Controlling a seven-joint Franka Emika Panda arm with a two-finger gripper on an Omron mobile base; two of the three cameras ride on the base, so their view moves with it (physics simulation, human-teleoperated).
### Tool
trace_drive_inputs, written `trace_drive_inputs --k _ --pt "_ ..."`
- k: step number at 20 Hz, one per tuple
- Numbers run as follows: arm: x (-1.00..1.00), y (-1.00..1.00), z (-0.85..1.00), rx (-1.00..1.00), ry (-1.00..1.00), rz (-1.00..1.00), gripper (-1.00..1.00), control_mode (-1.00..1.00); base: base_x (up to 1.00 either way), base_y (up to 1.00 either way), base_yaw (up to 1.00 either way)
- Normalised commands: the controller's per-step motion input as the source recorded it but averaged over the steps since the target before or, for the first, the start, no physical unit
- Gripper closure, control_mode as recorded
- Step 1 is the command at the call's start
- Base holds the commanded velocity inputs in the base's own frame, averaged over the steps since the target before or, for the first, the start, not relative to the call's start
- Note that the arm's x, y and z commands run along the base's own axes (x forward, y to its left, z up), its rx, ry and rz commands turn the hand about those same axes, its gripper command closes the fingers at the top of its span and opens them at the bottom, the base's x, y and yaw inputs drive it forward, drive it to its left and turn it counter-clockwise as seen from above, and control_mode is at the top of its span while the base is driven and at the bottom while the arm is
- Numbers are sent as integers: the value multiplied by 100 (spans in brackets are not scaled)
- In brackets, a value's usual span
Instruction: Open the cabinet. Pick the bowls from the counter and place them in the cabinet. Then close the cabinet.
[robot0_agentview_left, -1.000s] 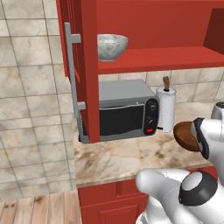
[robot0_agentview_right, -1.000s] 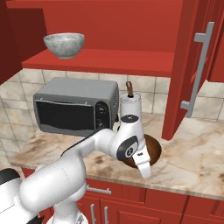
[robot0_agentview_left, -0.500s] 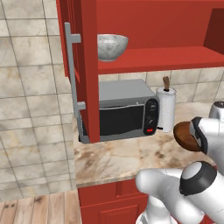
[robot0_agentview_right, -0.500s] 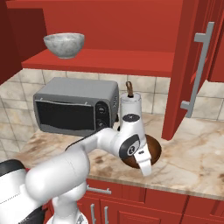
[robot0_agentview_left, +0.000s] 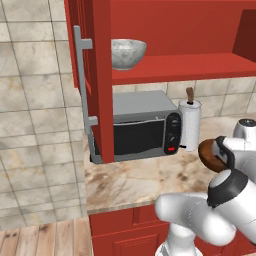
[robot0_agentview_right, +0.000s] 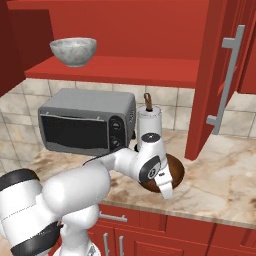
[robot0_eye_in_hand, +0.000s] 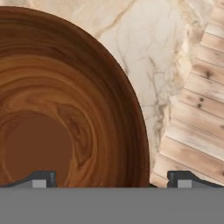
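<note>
The cabinet (robot0_agentview_right: 150, 40) stands open, its doors swung wide on either side with the long grey bar handles (robot0_agentview_right: 227, 80) showing, and the marble bowl (robot0_agentview_right: 73, 51) sits upright on the red inner shelf (robot0_agentview_right: 125, 70). Down on the counter (robot0_agentview_right: 220, 185) the arm reaches over the wooden bowl (robot0_agentview_right: 176, 171), which rests just in front of the paper towel roll (robot0_agentview_right: 149, 120) and to the right of the microwave (robot0_agentview_right: 87, 122). Through the hand view the jaws (robot0_eye_in_hand: 111, 179) are spread fully wide and hold nothing, one fingertip (robot0_eye_in_hand: 41, 178) over the bowl's brown inside, the other (robot0_eye_in_hand: 183, 178) past its rim, so the rim lies between them. Pale wooden floor planks (robot0_eye_in_hand: 197, 109) show beyond the counter's edge.
</note>
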Motion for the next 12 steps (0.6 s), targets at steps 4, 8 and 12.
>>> trace_drive_inputs --k 4,8,12 --pt "30 0 -19 0 -1 0 -100 -100 0 0 0" --pt "15 0 -29 0 0 0 100 -100 0 0 0" --pt "1 0 -14 0 -2 0 100 -100 0 0 0"
